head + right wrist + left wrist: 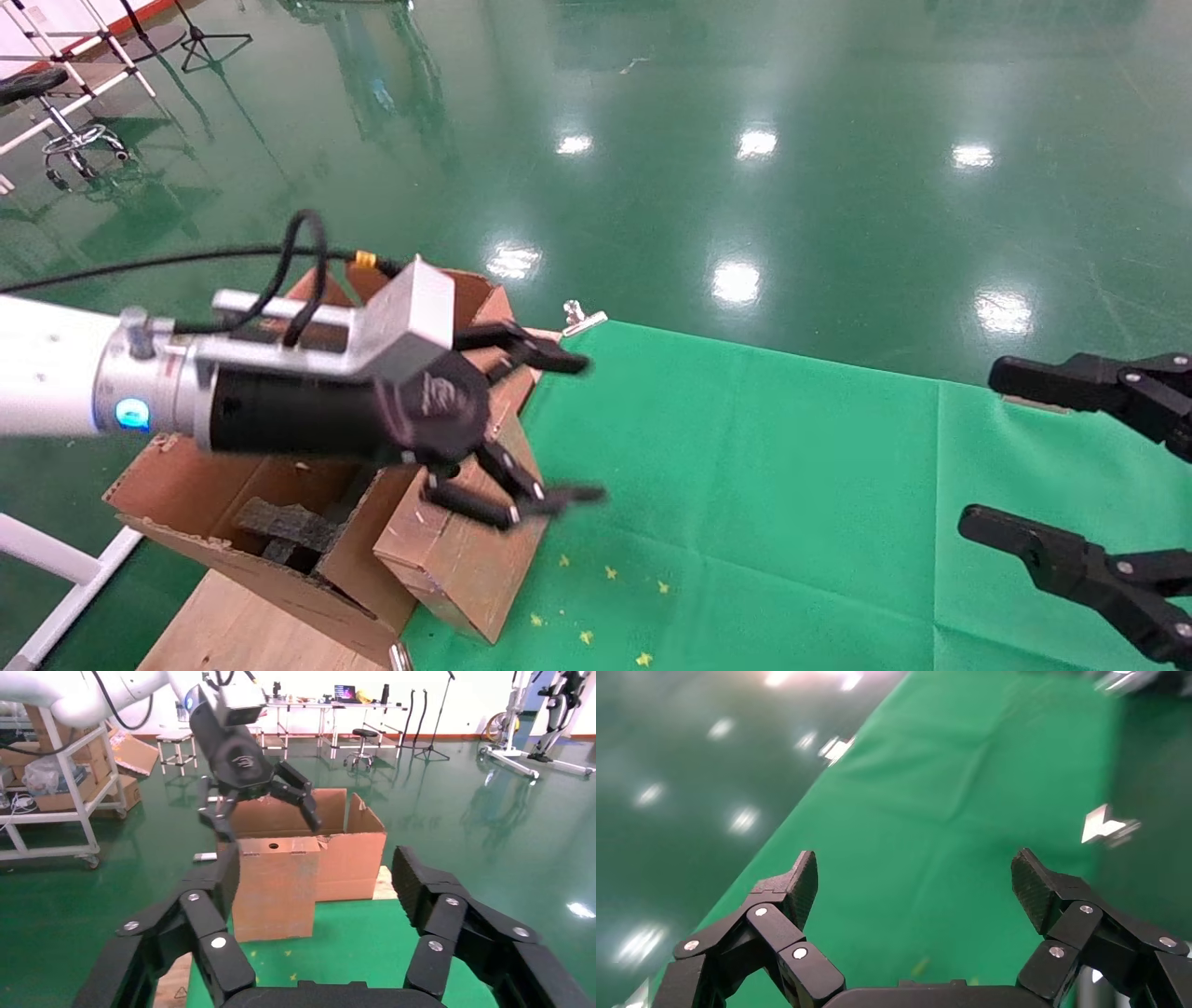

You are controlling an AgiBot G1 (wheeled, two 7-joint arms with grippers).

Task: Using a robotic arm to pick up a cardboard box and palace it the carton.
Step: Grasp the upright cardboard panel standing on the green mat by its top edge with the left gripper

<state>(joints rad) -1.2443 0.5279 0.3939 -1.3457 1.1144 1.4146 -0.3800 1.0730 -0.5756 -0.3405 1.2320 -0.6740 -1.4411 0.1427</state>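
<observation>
A: Hovering over the cardboard box point(456, 559) is the left gripper point(559, 424), jaws spread wide, nothing between them. It sits at the end of the robotic arm point(56, 377), which reaches in from the left.

B: Where's the box exactly?

A: Standing on edge at the left border of the green cloth point(745, 485), leaning against the carton point(214, 503). From the right wrist view, its narrow top edge with the round hole faces up, and the left gripper point(260, 804) is just above that edge, not touching.

B: Carton?

A: Left of the cloth, flaps up, black foam point(284, 527) visible inside at the near end. It rests on a wooden board point(251, 624).

B: Right side?

A: Right gripper point(978, 447) parked at the right edge over the cloth, well apart from the box, jaws also wide open and empty.

B: Left wrist view?

A: Only its own fingertips point(800, 881) and bare cloth point(947, 811); box is out of view there.
</observation>
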